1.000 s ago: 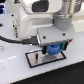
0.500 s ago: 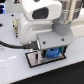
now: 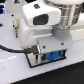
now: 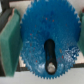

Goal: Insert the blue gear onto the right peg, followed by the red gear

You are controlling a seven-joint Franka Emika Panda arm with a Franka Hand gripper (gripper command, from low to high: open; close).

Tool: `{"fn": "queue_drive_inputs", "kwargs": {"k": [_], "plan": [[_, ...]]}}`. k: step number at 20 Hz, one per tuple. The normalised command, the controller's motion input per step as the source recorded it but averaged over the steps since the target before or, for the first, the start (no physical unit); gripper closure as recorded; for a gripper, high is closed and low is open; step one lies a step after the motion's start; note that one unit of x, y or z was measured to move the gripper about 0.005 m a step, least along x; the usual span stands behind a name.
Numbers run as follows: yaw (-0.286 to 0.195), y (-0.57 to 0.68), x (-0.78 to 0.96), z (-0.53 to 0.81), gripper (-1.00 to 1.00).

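The blue gear (image 4: pixel 40 30) fills the wrist view, a wide toothed disc with a dark central hole (image 4: pixel 50 50). A thin dark pin with a pale tip, the right peg (image 4: pixel 50 65), shows in the hole. My gripper (image 4: pixel 45 44) is shut on the gear, with one green pad (image 4: pixel 10 42) against its rim and the other pad (image 4: pixel 80 47) on the opposite side. In the exterior view the gripper (image 3: pixel 52 55) hangs low over the grey black-rimmed plate (image 3: pixel 34 60), with the blue gear (image 3: pixel 57 56) just above it. The red gear is out of view.
The grey gripper body (image 3: pixel 42 25) and the blue gear cover the back and right part of the plate from the exterior view. A black cable (image 3: pixel 10 50) runs in from the exterior view's left across the white table (image 3: pixel 15 70).
The gripper has moved down with the blue gear, closer to the plate, over the last second.
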Motion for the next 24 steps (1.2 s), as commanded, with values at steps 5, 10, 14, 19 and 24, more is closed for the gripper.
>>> {"fn": "queue_drive_inputs", "kwargs": {"k": [5, 10, 14, 19, 24], "plan": [[0.0, 0.1, -0.08, 0.38, -1.0], [0.0, 0.13, -0.33, 0.41, -1.0], [0.0, 0.27, -0.42, 0.33, -1.0], [0.0, 0.4, -0.41, 0.17, -1.0], [0.0, 0.49, -0.45, 0.05, -1.0]]}}
